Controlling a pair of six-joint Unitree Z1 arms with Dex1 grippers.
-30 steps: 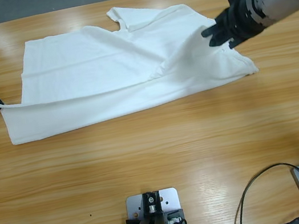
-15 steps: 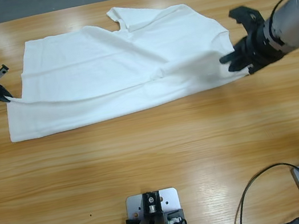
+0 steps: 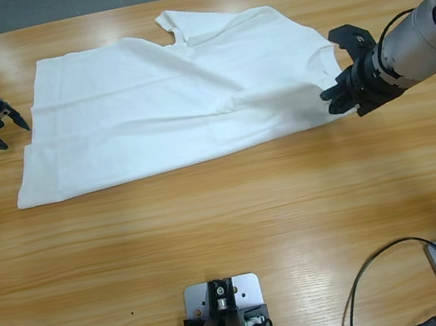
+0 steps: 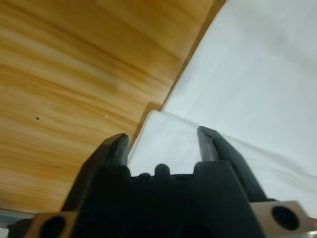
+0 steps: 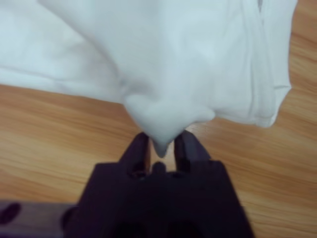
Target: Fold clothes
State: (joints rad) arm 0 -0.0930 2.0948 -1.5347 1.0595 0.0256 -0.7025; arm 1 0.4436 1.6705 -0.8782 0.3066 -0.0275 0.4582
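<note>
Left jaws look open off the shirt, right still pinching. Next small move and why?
Probably open the right gripper and back it off. It pinches a bunched tip of the T-shirt at the shirt's edge, low by the table, while the left gripper stands open, holding nothing. The shirt lies mostly flat, so letting go would allow a fresh grasp.

T-shirt (image 3: 165, 105): white cloth, matt, soft, lightly creased. Desk (image 3: 239, 235): wood, visible grain, glossy finish. Hands (image 3: 340, 91): black, matt; arm silver-grey metal.
</note>
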